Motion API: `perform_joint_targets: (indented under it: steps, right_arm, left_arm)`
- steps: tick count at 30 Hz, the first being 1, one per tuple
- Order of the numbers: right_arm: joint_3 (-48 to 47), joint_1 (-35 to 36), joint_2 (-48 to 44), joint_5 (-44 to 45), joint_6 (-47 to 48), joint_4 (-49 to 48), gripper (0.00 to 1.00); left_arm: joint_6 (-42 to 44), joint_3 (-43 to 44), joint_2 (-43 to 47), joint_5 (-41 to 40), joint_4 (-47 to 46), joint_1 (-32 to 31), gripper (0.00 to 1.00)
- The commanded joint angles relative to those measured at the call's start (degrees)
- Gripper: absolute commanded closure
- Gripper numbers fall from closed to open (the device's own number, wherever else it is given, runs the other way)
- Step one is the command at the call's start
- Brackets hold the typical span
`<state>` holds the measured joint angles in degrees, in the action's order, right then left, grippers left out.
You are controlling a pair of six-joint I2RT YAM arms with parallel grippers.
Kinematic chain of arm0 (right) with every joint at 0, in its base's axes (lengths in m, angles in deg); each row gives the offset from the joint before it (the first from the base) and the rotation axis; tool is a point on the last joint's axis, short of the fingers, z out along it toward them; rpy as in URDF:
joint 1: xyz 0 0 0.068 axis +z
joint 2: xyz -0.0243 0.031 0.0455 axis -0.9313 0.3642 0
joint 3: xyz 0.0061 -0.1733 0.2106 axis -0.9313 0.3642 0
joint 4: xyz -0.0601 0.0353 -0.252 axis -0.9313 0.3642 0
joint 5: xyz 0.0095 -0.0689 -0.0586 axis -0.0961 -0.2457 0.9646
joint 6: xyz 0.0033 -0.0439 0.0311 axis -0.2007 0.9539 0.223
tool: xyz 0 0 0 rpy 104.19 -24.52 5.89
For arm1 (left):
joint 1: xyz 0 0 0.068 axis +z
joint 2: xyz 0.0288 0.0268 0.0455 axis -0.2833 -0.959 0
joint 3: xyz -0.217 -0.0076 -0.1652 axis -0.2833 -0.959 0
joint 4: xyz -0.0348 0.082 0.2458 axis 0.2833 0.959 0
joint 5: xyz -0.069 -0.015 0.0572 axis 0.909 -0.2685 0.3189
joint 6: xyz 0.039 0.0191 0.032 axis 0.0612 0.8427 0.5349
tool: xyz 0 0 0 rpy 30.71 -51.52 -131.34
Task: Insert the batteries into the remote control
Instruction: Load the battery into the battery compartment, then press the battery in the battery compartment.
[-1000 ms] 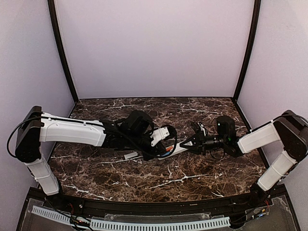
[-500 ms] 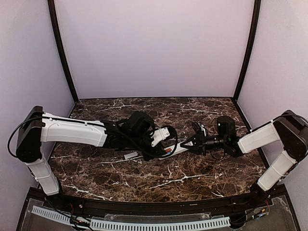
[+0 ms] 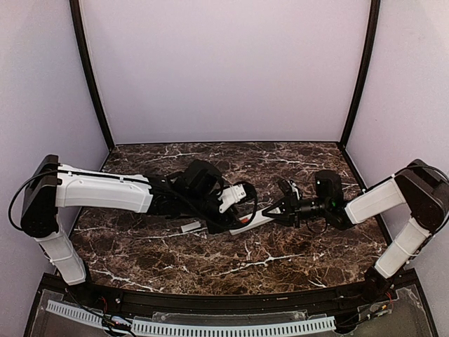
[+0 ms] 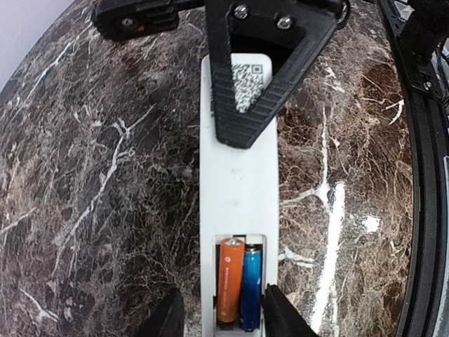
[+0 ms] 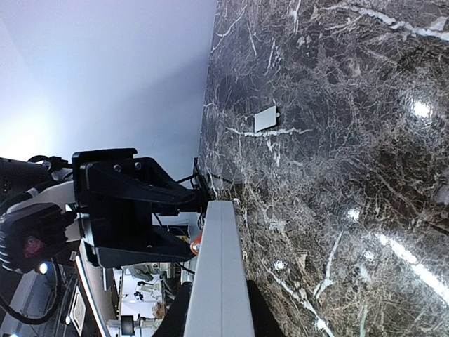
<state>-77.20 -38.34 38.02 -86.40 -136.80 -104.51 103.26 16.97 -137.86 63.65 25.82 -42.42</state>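
Status: only the right gripper is still. The left arm is moving and the remote control (image 4: pixel 238 189) stays bridged between both grippers. Right gripper (image 5: pixel 217 303) pinches its far end, fingers against its front and back faces. Left gripper (image 4: pixel 223 312) straddles the bay end; it's opening, not clamped. Orange cell (image 4: pixel 228 281) and blue cell (image 4: pixel 250 284) sit side by side in the open bay, between the left fingers. Loading looks done. Cover piece (image 5: pixel 265 118), well beyond the right fingers, is likely next.

Dark marble table (image 3: pixel 280 274), white veining. Small white cover piece (image 3: pixel 191 227) lies flat on it at roughly 8 o'clock from table centre. Pale lilac walls (image 3: pixel 224 70) all round. White slotted strip (image 3: pixel 224 327) along the edge at 6 o'clock.
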Motion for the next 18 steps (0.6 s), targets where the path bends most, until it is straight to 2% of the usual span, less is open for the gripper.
perform_joint_targets:
  steps: [1,5,13,16,18]
  right_arm:
    - [-0.1,-0.3,0.7,-1.2,-0.3,-4.3,1.0]
    - [-0.1,-0.2,0.8,-1.5,0.2,-4.3,1.0]
    - [-0.2,-0.3,0.1,-0.4,2.7,-3.0,1.0]
    - [-0.7,-0.1,0.0,0.5,2.8,-2.5,1.0]
    - [-1.7,0.1,0.4,0.1,4.2,0.4,1.0]
  left_arm:
    - [-0.3,-1.3,5.7,3.4,-0.9,0.7,0.55]
    - [-1.5,-1.5,6.8,5.5,-1.0,2.1,0.5]
    - [-8.6,0.2,5.6,11.4,0.2,4.5,0.49]
    - [-11.5,-0.1,5.5,9.8,-1.4,4.5,0.54]
    - [-10.5,0.4,5.3,10.3,-1.2,4.5,0.58]
